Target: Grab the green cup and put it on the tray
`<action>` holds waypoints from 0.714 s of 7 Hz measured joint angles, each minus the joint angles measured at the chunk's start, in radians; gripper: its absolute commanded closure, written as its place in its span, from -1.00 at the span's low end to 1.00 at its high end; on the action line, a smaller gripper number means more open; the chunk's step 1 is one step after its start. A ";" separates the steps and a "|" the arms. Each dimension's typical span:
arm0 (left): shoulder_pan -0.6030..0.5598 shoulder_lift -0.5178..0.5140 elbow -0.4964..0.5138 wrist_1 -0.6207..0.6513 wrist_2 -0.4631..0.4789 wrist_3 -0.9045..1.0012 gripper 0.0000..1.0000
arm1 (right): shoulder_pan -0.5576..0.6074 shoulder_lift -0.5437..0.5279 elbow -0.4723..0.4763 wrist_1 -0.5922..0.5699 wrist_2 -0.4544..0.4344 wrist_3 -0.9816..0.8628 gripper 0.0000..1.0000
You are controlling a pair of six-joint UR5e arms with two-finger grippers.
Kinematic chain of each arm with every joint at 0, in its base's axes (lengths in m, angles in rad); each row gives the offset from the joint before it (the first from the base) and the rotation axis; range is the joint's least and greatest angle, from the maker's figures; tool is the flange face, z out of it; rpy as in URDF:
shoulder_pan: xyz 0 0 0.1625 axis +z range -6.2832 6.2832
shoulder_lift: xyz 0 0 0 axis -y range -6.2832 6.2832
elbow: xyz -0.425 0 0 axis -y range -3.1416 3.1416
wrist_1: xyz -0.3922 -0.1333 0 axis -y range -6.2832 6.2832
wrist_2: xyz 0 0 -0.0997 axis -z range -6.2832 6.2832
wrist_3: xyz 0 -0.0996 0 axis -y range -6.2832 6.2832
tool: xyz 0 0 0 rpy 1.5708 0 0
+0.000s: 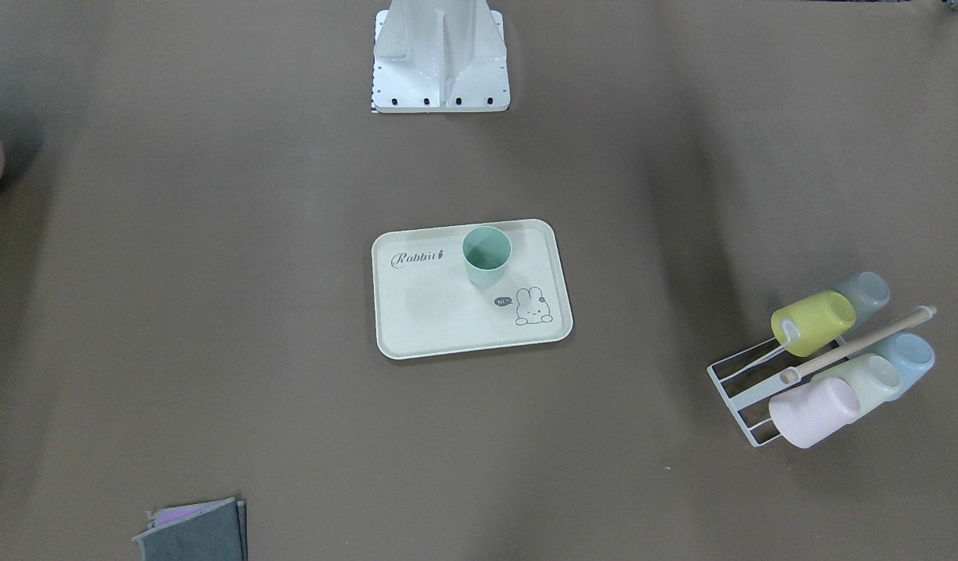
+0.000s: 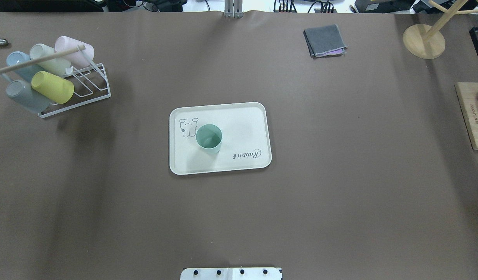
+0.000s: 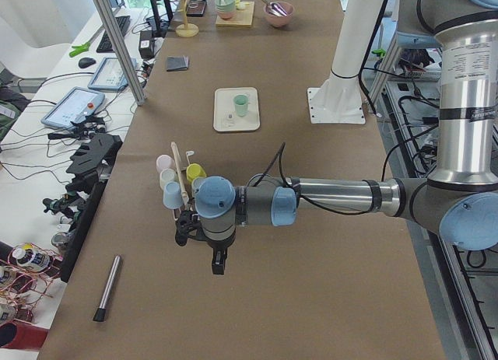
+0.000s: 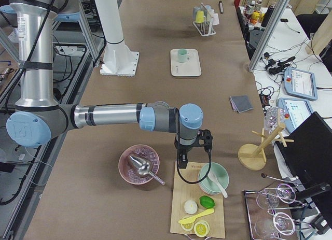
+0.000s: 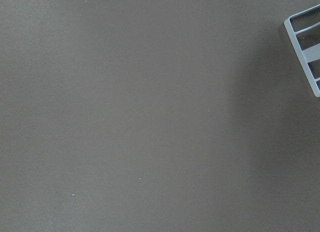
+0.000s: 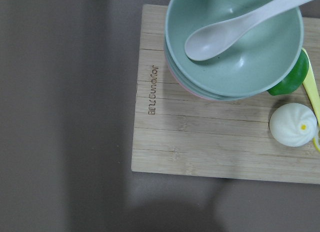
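A long table under matte brown covering (image 2: 340,194) fills the room, evenly lit, with a cluttered white side workbench (image 3: 31,61) alongside it.

Grey script "Rabbit" stands on the tray (image 1: 448,331), toward its 10 o'clock corner in the front-facing view; a sideways engraved word marks the wooden board (image 6: 210,142) at 9 o'clock, letters unclear.

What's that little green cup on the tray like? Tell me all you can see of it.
The green cup is a small, plain mint-green tumbler with no handle, slightly tapered toward its base, matte like plastic. It stands upright, mouth up, and looks empty. It sits on the cream tray, between the "Rabbit" script and the bunny drawing. Only the tray touches it.
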 measured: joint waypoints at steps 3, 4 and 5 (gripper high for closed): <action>-0.015 0.022 0.000 -0.021 -0.004 0.001 -0.98 | 0.000 0.000 0.000 0.000 0.000 0.000 -1.00; -0.015 0.023 0.002 -0.023 -0.004 0.000 -0.98 | 0.000 0.000 0.000 0.000 0.000 0.001 -1.00; -0.015 0.023 0.005 -0.024 -0.005 0.000 -0.98 | 0.000 0.000 0.001 0.000 0.000 0.001 -1.00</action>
